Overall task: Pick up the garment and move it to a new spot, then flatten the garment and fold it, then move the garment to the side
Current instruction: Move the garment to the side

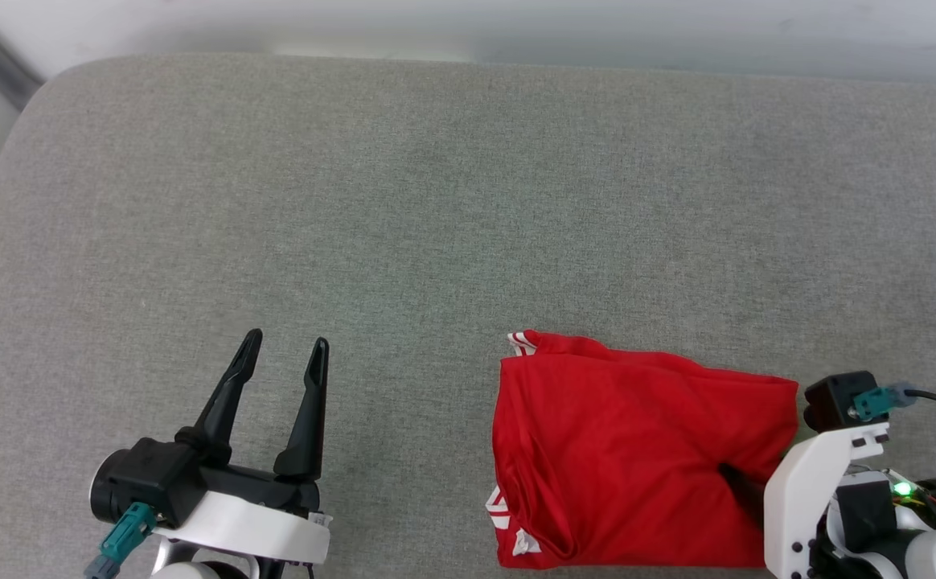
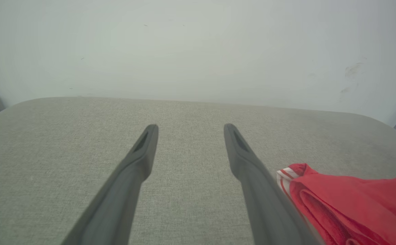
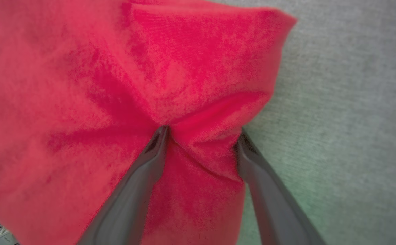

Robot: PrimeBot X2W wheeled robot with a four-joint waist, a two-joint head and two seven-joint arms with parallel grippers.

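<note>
Between the spread dark fingers of the right gripper [image 3: 201,132], tilted down onto the cloth, a soft ridge of the folded red jersey [image 1: 637,450] bunches up; the jaws stand apart, not clamped. Red-and-white striped trim [image 1: 523,342] peeks from the jersey's edge nearest the left gripper [image 1: 288,338], which hangs well apart over coarse-woven grey upholstery [image 1: 436,201], its tapered fingers splayed and holding nothing, pointing toward a pale wall [image 2: 198,51].
</note>
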